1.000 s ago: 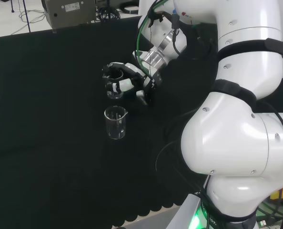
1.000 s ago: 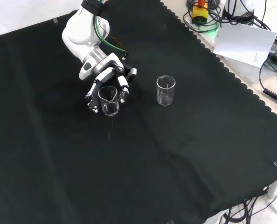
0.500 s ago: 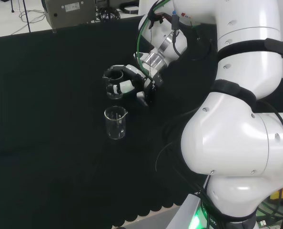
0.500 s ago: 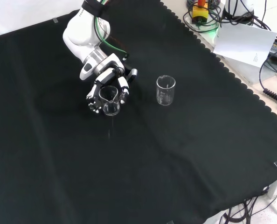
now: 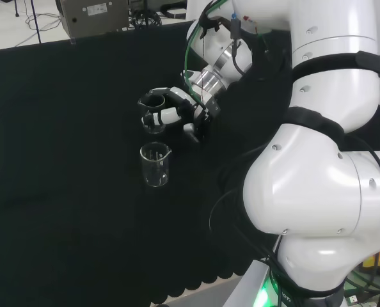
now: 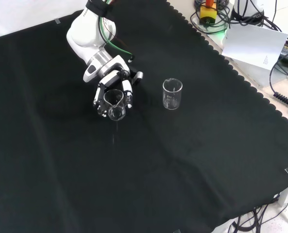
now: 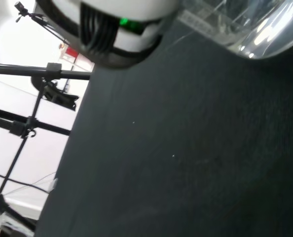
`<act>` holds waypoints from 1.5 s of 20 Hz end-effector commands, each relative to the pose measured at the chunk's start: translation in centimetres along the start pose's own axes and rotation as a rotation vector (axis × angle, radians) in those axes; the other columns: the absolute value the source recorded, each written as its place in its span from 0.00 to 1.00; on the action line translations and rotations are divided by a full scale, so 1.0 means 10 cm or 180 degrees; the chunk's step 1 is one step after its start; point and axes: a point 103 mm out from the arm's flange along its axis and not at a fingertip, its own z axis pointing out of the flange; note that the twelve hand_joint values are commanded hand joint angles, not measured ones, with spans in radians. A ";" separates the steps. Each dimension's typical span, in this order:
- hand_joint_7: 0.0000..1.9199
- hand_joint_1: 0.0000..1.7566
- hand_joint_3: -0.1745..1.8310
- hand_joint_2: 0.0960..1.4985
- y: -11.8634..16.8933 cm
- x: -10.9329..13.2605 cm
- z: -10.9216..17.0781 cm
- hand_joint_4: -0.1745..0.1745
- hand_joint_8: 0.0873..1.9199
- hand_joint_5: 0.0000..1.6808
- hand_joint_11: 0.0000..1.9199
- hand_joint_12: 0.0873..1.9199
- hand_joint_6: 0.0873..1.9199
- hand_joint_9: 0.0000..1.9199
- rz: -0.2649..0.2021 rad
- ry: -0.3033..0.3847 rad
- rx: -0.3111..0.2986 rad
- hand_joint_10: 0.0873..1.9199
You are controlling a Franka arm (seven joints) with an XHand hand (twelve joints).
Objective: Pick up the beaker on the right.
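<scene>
**Robot hand wraps one beaker while the other stands apart on the bench**

Head view: the robot hand curls its fingers round a clear beaker, gripping the wall from the side so the open mouth faces up. At about 6 o'clock from it, a second beaker stands upright and untouched on the black-clothed bench.

Front view: the robot hand reaches in from 12 o'clock, with the held beaker at its lower end. The free beaker stands at about 3 o'clock, near but clear of the fingers, so the grasp need not disturb it.

Wrist view: a curved clear glass edge of the held beaker sits close above the cloth; whether it rests on the cloth cannot be told, and lifting appears to be the remaining step.
</scene>
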 end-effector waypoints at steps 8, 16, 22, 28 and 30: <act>0.83 0.64 0.10 0.65 0.01 0.19 -0.25 0.62 0.06 0.71 0.76 0.29 0.32 0.86 -0.0068 -0.0296 -0.0385 0.00; 0.87 0.65 0.10 0.65 -0.14 0.57 -0.59 0.52 0.05 0.72 0.76 0.28 0.30 0.90 -0.0348 -0.0788 -0.0433 0.00; 0.88 0.65 0.11 0.65 -0.43 0.77 -0.87 0.47 0.05 0.72 0.77 0.27 0.31 0.91 -0.0342 -0.1104 -0.0376 0.00; 0.88 0.65 0.11 0.64 -0.79 0.97 -1.07 0.47 0.05 0.72 0.77 0.27 0.31 0.92 -0.0315 -0.1374 -0.0315 0.00; 0.88 0.65 0.11 0.64 -0.90 1.02 -1.09 0.47 0.05 0.72 0.77 0.27 0.31 0.92 -0.0299 -0.1419 -0.0296 0.00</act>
